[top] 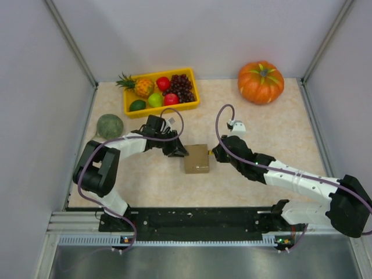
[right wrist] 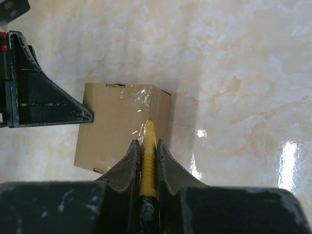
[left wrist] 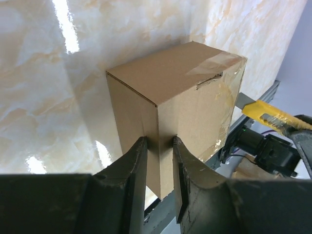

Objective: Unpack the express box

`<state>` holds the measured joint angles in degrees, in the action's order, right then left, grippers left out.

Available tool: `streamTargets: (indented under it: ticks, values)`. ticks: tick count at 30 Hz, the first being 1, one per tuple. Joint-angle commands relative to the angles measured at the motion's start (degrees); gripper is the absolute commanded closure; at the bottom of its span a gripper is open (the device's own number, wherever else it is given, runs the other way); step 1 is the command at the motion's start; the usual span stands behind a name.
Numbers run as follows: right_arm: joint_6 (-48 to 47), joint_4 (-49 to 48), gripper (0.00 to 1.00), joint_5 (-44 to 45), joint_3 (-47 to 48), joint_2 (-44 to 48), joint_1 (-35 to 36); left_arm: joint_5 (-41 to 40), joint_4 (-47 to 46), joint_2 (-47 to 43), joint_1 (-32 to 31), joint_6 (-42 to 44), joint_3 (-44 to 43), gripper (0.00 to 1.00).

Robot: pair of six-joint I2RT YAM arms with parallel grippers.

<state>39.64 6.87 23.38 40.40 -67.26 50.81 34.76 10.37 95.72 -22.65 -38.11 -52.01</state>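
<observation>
Crucially, the left gripper (left wrist: 158, 144) pinches the express box (left wrist: 170, 83) by its corner, while the right gripper (right wrist: 146, 145), clamped on the yellow knife (right wrist: 149, 132), aims straight at the tape (right wrist: 141, 100) ahead.

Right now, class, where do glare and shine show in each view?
Left wrist view: white glare streaks on the glossy table, shiny tape on the express box. Right wrist view: glare patches on the table. Top view: even, soft light, no hot spots.

A beige marbled desk (top: 273, 128) carries a box (top: 197, 158) at its middle, a yellow fruit tray (top: 174, 107) at the far edge, a pumpkin (top: 261, 82) in the far right corner, and a green melon (top: 109, 125) by the left edge.
</observation>
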Motion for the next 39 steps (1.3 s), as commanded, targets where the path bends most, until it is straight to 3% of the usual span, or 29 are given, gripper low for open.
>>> streamTargets:
  ticks: [1,5,14,19,28,39]
  values:
    - [3.25,-5.12,1.0,-5.71,1.08,2.14,0.17,1.08,-2.0,0.08,2.78,-2.93,4.8,0.73]
    - [3.08,-4.59,1.0,-5.53,1.43,1.79,0.17,7.94,-6.67,0.96,4.99,-4.96,7.53,0.77]
    - [1.76,-4.5,1.0,-7.29,3.71,1.87,0.26,14.98,-15.73,2.19,9.56,-9.88,14.65,0.83]
    - [1.41,-4.76,1.0,-9.13,5.12,2.14,0.26,14.2,-14.25,2.45,10.35,-9.71,15.01,0.83]
    - [1.23,-3.62,1.0,-10.89,6.35,3.37,0.26,6.02,-1.51,1.75,11.23,-5.14,11.49,0.83]
    - [0.27,-2.92,1.0,-12.3,8.11,1.97,1.14,0.13,3.95,0.87,12.11,-2.85,10.17,0.83]
